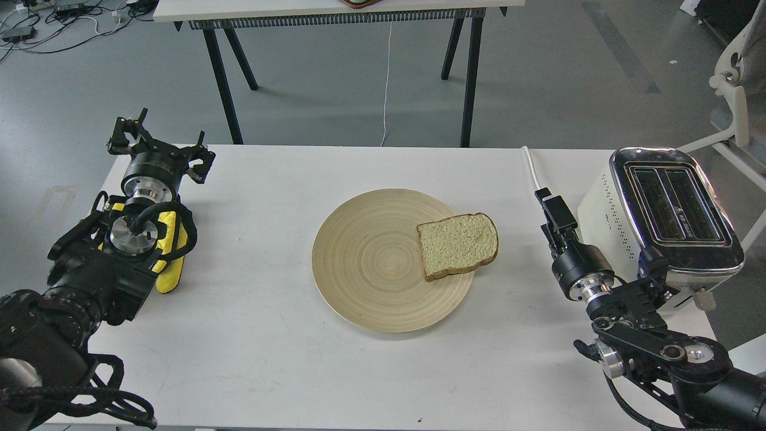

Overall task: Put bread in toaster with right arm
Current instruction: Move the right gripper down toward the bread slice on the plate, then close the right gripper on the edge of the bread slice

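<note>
Head view, left to right: left gripper (157, 142) sat idle at table's (251, 335) far-left corner, fingers apart, empty. Bread (458, 245) lay flat, overhanging plate's (365, 263) right rim. Right gripper (552, 205) hovered between bread and toaster (664, 221); too narrow to judge its opening, apparently empty. Risk: flat slice gives little purchase; a pinch could tear it.

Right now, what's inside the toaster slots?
Both slots of the toaster look empty near the top, only dark wire guides showing. Deeper down is too dark to see. The bread lies on the wooden plate.
</note>
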